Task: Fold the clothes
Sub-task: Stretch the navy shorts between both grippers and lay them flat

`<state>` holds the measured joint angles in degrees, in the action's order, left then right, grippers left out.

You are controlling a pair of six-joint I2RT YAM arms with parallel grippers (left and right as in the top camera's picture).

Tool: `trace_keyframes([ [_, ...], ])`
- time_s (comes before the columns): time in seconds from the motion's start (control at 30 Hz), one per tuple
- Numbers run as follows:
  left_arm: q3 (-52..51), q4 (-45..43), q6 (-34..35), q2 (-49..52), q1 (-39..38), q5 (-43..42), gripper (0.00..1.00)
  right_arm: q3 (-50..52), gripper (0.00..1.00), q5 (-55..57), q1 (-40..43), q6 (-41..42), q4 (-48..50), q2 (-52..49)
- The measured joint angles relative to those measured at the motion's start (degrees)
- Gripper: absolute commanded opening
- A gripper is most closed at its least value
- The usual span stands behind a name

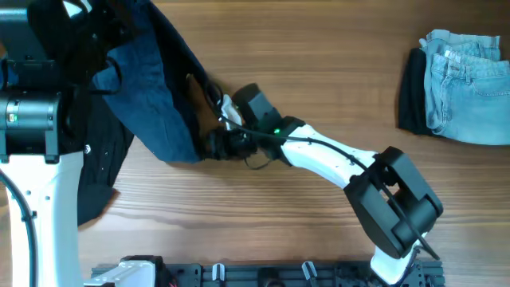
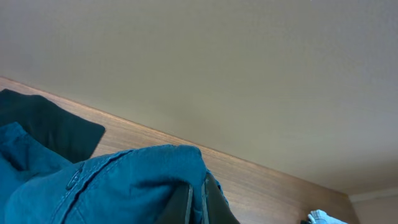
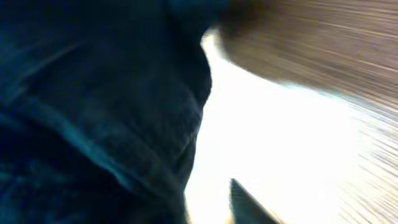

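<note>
1. Fingers (image 2: pixel 217 210) of the left gripper (image 2: pixel 198 205) are clamped on a fold of the navy-blue shorts (image 1: pixel 155 88), holding that end raised above the wooden table (image 1: pixel 319 64).
2. Right gripper (image 1: pixel 217 143) sits at the shorts' lower edge; blur hides whether it has closed on the cloth.
3. Black garment (image 1: pixel 103 179) lies flat below the left fingers, partly under the shorts.
4. Folded light-blue jeans (image 1: pixel 470 88) rest well apart from both grippers.

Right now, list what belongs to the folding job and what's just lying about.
In the job: navy shorts, gripped by the left gripper; black garment at the left edge.
Lying about: folded light-blue denim with a black folded piece, far right, untouched.
</note>
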<state>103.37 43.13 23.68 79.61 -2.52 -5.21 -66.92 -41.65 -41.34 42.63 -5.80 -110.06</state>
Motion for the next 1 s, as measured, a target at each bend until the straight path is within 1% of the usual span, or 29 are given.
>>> trace_keyframes([
  [0.1, -0.02, 0.24, 0.0, 0.04, -0.09, -0.04, 0.04, -0.11, 0.04, 3.17, 0.13, -0.72, -3.67, 0.02],
  [0.23, -0.28, 0.33, 0.0, 0.07, -0.22, -0.07, 0.04, -0.11, 0.04, 5.33, 1.51, -2.43, -4.37, 0.02],
  [0.33, -0.28, 0.59, -0.22, -0.07, -0.22, 0.0, 0.04, -0.11, 0.04, 5.68, 5.07, -4.61, -6.36, 0.79],
  [0.43, -0.28, 0.79, -0.68, -0.57, -0.22, 0.37, 0.04, -0.11, 0.04, 5.9, 12.24, -7.82, -10.67, 4.28],
  [0.6, -0.28, 1.01, -0.87, -2.51, -0.22, 0.83, 0.04, -0.28, 0.04, 5.99, 27.65, -13.55, -16.35, 18.18],
  [0.7, -0.28, 0.92, -0.87, -3.06, -0.24, 0.81, 0.04, -3.54, 0.04, 5.9, 34.8, -17.55, -22.34, 27.32],
  [0.87, -0.28, 0.81, -0.85, -4.04, -1.18, 0.17, 0.04, -14.53, 0.04, 6.21, 42.75, -25.05, -34.36, 38.69],
  [1.0, -0.28, 2.56, -0.87, -8.0, -3.98, -0.24, 0.04, -24.06, 0.04, 9.57, 45.11, -30.56, -45.27, 42.86],
])
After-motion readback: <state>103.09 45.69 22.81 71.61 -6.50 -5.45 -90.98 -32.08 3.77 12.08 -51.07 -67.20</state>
